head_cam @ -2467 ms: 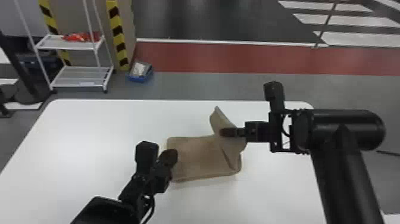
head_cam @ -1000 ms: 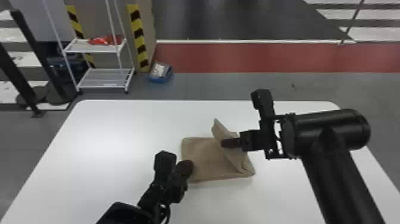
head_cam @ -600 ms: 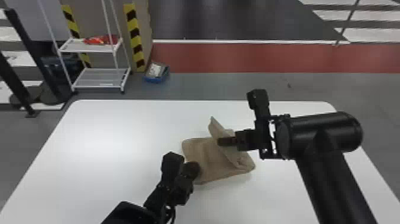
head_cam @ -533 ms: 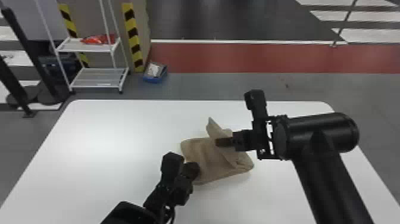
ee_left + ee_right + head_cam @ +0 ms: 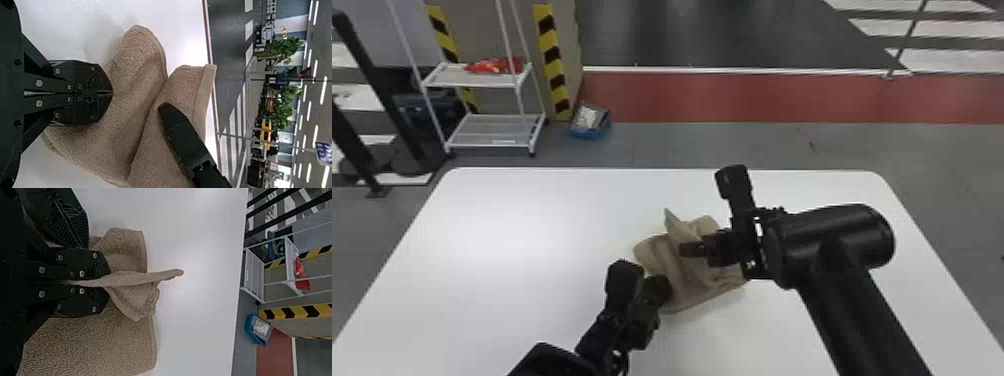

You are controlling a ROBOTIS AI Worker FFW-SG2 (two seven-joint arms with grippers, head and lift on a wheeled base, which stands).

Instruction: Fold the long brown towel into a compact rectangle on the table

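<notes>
Head view: the towel (image 5: 694, 295) lay on the tabletop (image 5: 532, 240), partly folded and rumpled. A pull by the right claw (image 5: 684, 249) on its raised flap (image 5: 677, 225) could have skewed the layers, since the left claw (image 5: 663, 286) met the towel's near left side.

Left wrist view: the left claw was clenched over the towel, with no cloth visible between its fingers; mere pressure might have let the layers slip. The towel was brown and looped in texture, slanting creases crossing it towards a smooth hem (image 5: 205, 90).

Right wrist view: the right claw grasped the flap as a narrow pleat, so letting go risked a crooked bunch atop the towel.
</notes>
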